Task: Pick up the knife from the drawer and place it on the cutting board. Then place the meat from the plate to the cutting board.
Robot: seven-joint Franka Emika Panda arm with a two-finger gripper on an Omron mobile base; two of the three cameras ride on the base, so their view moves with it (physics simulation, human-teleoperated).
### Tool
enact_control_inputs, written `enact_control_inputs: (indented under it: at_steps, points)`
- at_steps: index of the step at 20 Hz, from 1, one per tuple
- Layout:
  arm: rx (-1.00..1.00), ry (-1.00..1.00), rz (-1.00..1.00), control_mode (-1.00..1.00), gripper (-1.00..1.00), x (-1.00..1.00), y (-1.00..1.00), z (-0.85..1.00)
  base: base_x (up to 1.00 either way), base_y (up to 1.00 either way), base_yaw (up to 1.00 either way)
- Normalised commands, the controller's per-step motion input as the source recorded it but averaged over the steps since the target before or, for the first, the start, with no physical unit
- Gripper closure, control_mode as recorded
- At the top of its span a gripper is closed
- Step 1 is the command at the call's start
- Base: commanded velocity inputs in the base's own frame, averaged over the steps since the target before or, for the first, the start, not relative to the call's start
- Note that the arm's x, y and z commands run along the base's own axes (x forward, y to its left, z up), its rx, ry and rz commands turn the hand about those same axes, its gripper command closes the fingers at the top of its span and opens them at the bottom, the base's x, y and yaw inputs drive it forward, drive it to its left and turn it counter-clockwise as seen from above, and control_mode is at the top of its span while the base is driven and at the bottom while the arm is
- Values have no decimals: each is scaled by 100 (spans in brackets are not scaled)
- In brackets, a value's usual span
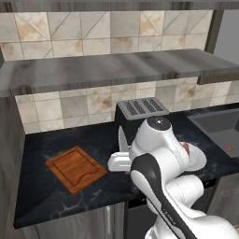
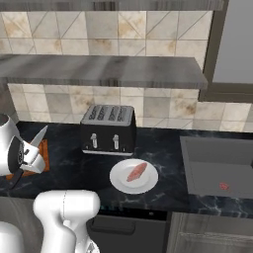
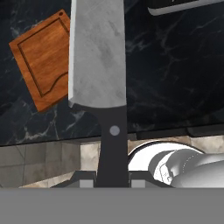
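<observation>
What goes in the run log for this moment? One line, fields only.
tool: shut on black-handled silver-bladed knife | knife: held above dark counter | reddish-brown wooden cutting board: bare | pink meat: on white plate

White arm folded up at lower right of left base view, elbow high, hand turned toward frame centre. Pincer (image 3: 113,181) at bottom centre of hand view, jaws clamped on the knife (image 3: 99,74) handle.
</observation>
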Motion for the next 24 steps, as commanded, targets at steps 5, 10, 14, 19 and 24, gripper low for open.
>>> enact_control_inputs:
  at_steps: [5, 10, 14, 19, 24]
  points:
    - [0, 0, 1, -100, 100, 7, 3, -2, 34, 11, 3]
    - [-1, 3, 8, -100, 100, 15, 5, -18, 0, 0, 0]
    - [-1, 3, 7, -100, 100, 20, 18, -17, 0, 0, 0]
    - [-1, 6, 1, -100, 100, 47, 43, -24, 0, 0, 0]
    - [-2, 5, 0, -100, 100, 55, 62, -25, 0, 0, 0]
